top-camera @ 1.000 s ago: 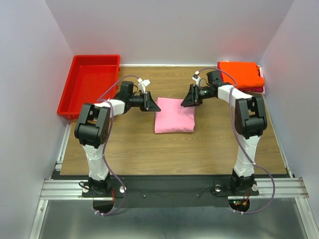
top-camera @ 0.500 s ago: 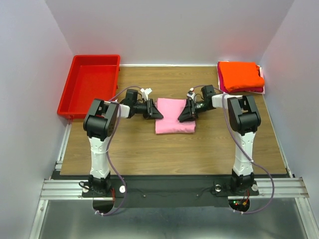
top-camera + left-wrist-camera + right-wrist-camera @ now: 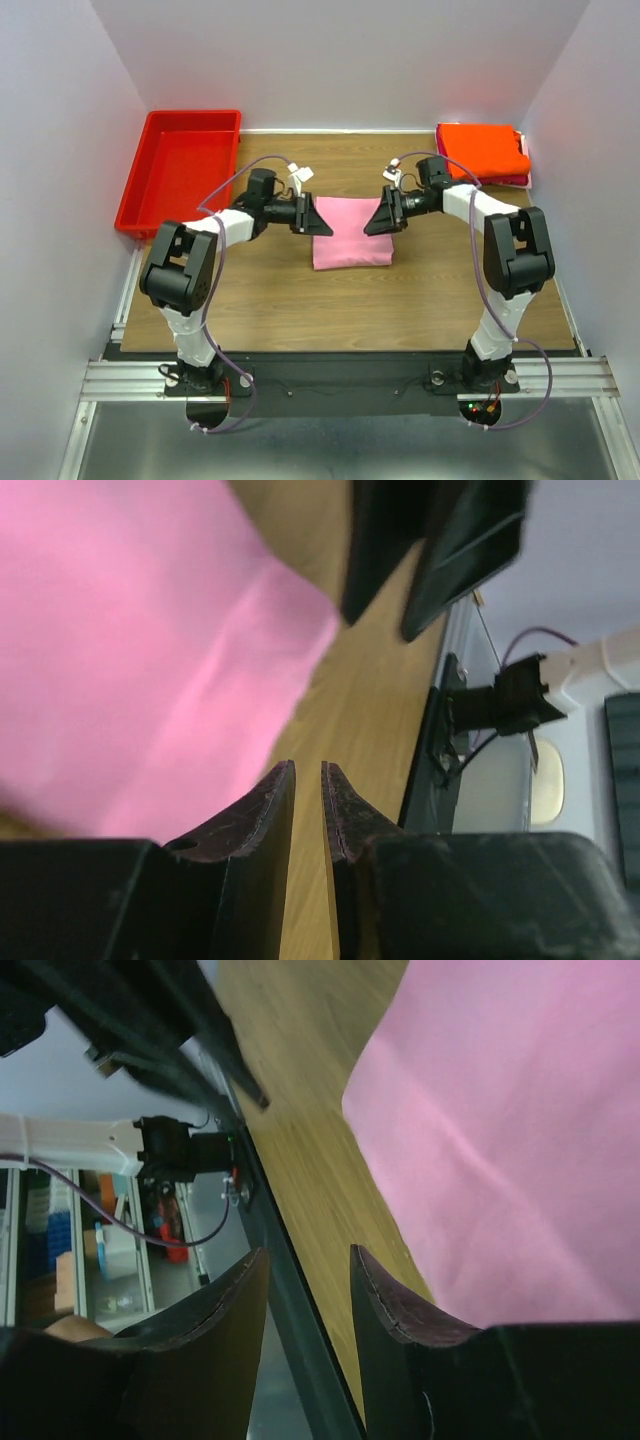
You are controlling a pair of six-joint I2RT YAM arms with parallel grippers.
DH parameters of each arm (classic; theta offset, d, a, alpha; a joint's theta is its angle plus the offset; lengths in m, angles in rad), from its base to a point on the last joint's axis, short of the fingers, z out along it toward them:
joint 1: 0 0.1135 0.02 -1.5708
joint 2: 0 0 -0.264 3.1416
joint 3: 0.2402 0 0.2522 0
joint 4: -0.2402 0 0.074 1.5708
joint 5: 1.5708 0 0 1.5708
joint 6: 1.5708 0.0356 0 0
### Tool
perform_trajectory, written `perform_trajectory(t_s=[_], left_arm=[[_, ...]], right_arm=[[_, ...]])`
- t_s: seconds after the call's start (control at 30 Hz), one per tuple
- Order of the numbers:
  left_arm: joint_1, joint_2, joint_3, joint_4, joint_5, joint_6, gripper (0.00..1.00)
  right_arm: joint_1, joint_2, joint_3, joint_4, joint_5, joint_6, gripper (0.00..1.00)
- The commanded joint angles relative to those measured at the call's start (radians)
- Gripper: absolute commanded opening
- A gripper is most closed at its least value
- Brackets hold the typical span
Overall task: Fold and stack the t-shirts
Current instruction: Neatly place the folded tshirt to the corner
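The left hand [image 3: 312,217] sits at the left side of the folded light pink t-shirt [image 3: 350,232], its fingers [image 3: 262,815] only a narrow slit apart with bare tabletop [image 3: 280,290] showing through the gap and no cloth between them. The right hand [image 3: 382,216] faces it across the shirt at the right side, its fingers [image 3: 395,1305] a moderate way apart and likewise holding nothing; the pink cloth lies just beside them. Both hands seem placed this way to take the shirt by its two sides at once, so the folded packet could be lifted without falling open. The shirt itself lies flat near the middle of the tabletop, folded into a neat rectangle. At the far right corner an orange t-shirt [image 3: 482,150] rests folded on top of a darker pink-red t-shirt [image 3: 520,181], of which only an edge shows; that pile looks like the stack the pink one should join. The red tray [image 3: 180,165] at the far left has nothing in it.
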Motion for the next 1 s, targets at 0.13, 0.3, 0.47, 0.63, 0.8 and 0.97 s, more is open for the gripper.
perform_trajectory(t_s=[0.13, 0.3, 0.47, 0.63, 0.8, 0.97], left_arm=[[-0.104, 0.124, -0.065, 0.206, 0.001, -0.189, 0.28], [-0.073, 0.264, -0.094, 0.145, -0.053, -0.125, 0.27], [0.008, 0.247, -0.076, -0.016, -0.096, 0.029, 0.27], [0.044, 0.168, -0.03, -0.173, -0.03, 0.179, 0.27], [-0.016, -0.007, -0.031, -0.183, 0.04, 0.231, 0.27], [-0.108, -0.006, -0.042, -0.171, 0.051, 0.225, 0.27]], right_arm=[[0.07, 0.164, -0.033, -0.016, 0.049, -0.075, 0.41], [0.038, 0.225, -0.094, -0.021, 0.171, -0.141, 0.37], [-0.014, 0.206, -0.143, -0.045, 0.231, -0.172, 0.37], [-0.031, 0.104, -0.11, -0.187, 0.172, -0.296, 0.37], [-0.011, 0.003, -0.085, -0.207, 0.048, -0.28, 0.37], [0.046, 0.044, -0.1, -0.201, 0.047, -0.272, 0.37]])
